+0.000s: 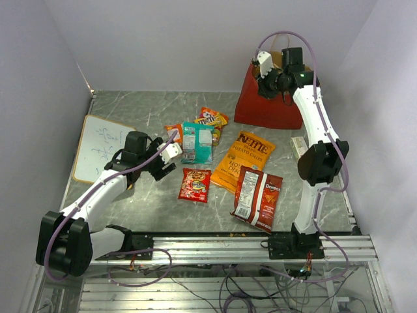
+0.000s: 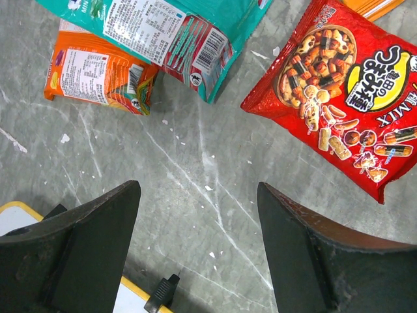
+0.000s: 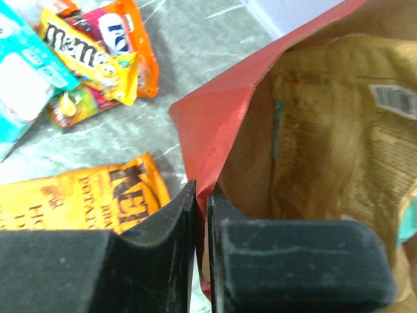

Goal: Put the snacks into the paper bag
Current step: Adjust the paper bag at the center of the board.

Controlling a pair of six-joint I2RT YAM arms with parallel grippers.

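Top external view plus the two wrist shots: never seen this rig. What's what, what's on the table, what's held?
Two robot arms are bolted at the near edge of a table. The top view looks down from above and behind them: left arm on the left, right arm on the right. Each wrist view is a camera on that arm, looking past its own claw. On the table lie a Doritos bag, a Kettle chip bag, a small red pack, a teal pack, candy packs and a white board. The left claw is open and empty. The right claw is shut on the rim of the paper bag; a tan packet sits inside.
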